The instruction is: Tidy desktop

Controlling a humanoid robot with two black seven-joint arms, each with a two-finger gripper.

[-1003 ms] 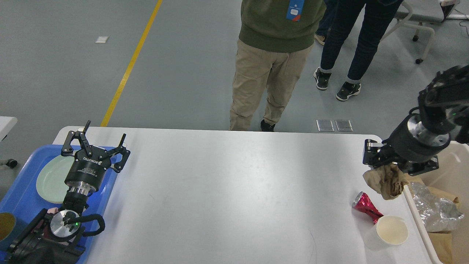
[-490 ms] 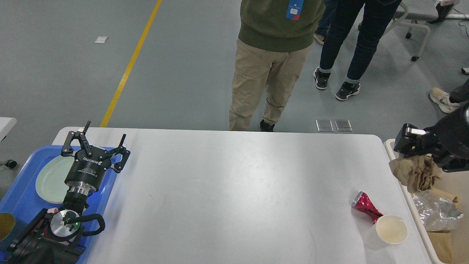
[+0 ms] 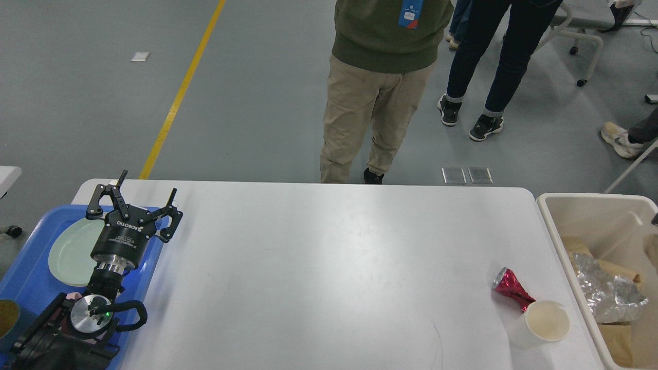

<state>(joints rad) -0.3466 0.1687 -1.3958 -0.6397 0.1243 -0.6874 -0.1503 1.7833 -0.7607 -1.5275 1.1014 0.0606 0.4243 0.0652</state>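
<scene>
- White desktop (image 3: 318,267) fills the view, with a crushed red can (image 3: 510,293) and paper cup (image 3: 540,324) touching near its right edge, just beside the beige bin (image 3: 576,205), probably handy for dumping.
- Left gripper (image 3: 134,205) hovers spread open over the blue tray (image 3: 25,277) at the left edge.
- Right gripper isn't in view.

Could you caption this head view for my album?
Open left gripper over blue plastic tray; crushed red can, paper cup on white desktop.

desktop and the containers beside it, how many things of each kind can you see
On the desktop:
paper cup: 1
crushed red can: 1
On the blue tray:
green plate: 1
blue cup: 1
pink thing: 1
In the beige bin:
foil wad: 1
brown paper: 1, maybe more pieces
Total: at least 7
</scene>
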